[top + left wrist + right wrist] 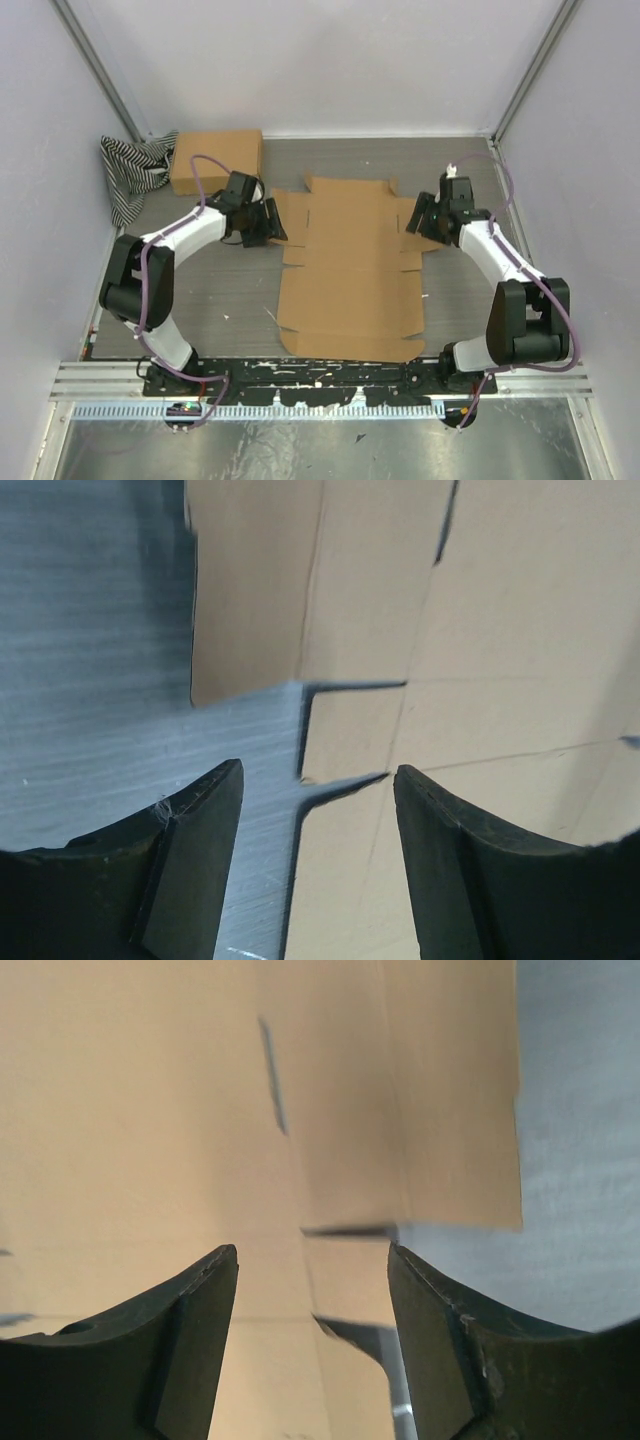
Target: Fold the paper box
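Observation:
The paper box lies flat and unfolded on the grey table, a brown cardboard die-cut with side flaps, tabs and slits. My left gripper is open just above its left side flap; in the left wrist view the flap's edge and a notch lie between the fingers. My right gripper is open above the right side flap; in the right wrist view a small tab and slit sit between the fingers. Neither holds anything.
A second, box-shaped brown cardboard box stands at the back left. A black-and-white striped cloth lies beside it against the left wall. Walls close in the table on three sides.

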